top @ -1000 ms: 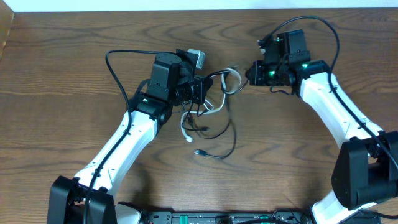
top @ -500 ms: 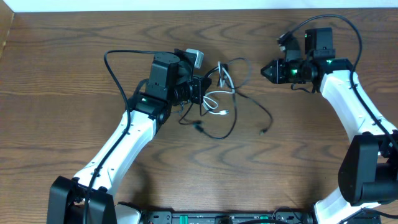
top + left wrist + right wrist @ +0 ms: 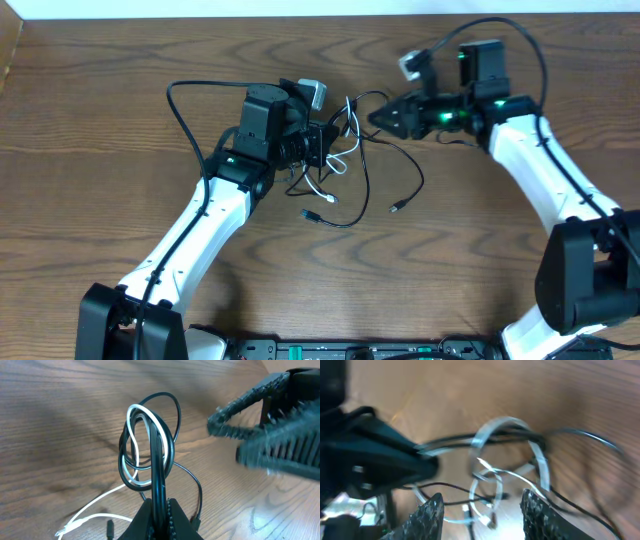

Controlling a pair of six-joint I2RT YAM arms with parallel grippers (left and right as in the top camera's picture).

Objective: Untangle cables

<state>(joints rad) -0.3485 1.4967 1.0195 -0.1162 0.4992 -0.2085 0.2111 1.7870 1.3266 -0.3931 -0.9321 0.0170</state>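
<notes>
Above the table (image 3: pixel 100 120), left pincer (image 3: pixel 322 150) pinches cables (image 3: pixel 157 470) looping toward spread right pincer (image 3: pixel 380 117).

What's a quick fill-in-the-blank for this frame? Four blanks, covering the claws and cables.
1. The left claw is ____ on the cables.
2. The right claw is ____, close to the cables.
3. One cable is ____; the rest are black.
4. The table has a ____ top.

Missing words: shut; open; white; wood.
</notes>
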